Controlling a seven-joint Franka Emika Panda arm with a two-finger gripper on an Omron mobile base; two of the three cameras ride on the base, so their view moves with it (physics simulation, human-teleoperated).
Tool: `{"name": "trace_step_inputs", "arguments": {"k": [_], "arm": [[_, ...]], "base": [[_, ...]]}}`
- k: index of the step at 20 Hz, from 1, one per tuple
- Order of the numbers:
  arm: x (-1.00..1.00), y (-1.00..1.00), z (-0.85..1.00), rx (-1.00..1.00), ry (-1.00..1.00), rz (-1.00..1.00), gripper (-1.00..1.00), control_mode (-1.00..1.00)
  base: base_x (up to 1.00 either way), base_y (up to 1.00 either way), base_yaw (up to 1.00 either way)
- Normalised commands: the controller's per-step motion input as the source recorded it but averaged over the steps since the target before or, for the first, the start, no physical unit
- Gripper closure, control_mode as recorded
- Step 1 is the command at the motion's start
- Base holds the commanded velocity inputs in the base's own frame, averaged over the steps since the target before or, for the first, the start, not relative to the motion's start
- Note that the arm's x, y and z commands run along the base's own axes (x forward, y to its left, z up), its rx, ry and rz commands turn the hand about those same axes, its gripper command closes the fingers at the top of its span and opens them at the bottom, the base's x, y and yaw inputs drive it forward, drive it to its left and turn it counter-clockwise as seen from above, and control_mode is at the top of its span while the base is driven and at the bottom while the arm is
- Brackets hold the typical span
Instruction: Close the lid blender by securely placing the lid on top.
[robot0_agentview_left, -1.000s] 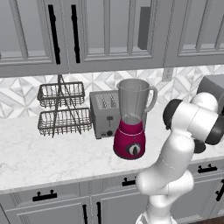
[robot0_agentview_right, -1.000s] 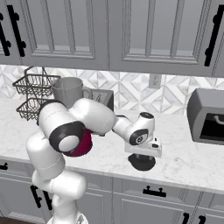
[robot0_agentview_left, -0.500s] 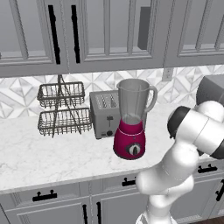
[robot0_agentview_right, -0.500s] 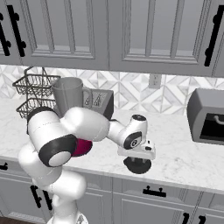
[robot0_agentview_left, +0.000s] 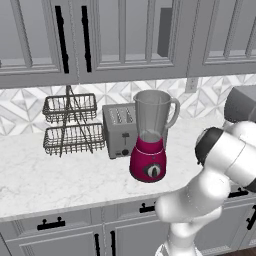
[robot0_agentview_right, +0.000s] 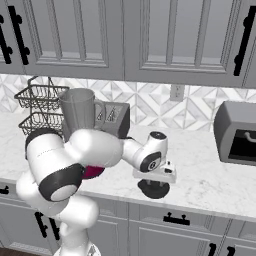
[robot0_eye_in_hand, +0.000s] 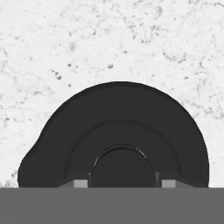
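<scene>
Right base view gives me one blender, one black round lid, one toaster and one two-tier wire basket, all on or above the white marbled counter. The blender jar stands upright and uncovered at about nine o'clock from the lid, well apart from it, partly behind my arm. The lid is held in my gripper near the counter's front edge, and my hand sits directly over it. In the hand view the lid sits at six o'clock, its raised centre knob between the two fingertips, which pinch it. In the left base view the blender stands just in front of the toaster, the basket at its nine o'clock. Grey cabinets with black handles hang above a patterned tile backsplash; a dark microwave sits at three o'clock.
</scene>
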Motion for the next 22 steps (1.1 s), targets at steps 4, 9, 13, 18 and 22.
{"name": "trace_step_inputs", "arguments": {"k": [4, 9, 13, 18, 22], "arm": [[-0.46, 0.00, 0.90, 0.21, -0.14, 0.00, 1.00, -1.00], [-0.50, 0.07, 1.00, 0.15, -0.20, 0.00, 1.00, -1.00], [-0.54, 0.33, 0.99, 0.03, -0.26, 0.00, 1.00, -1.00], [-0.52, 0.45, 0.99, 0.00, -0.26, 0.00, 1.00, -1.00], [-0.35, 0.51, 1.00, 0.00, -0.21, 0.00, 1.00, -1.00]], "base": [[0.00, 0.00, 0.00], [0.00, 0.00, 0.00], [0.00, 0.00, 0.00], [0.00, 0.00, 0.00], [0.00, 0.00, 0.00]]}}
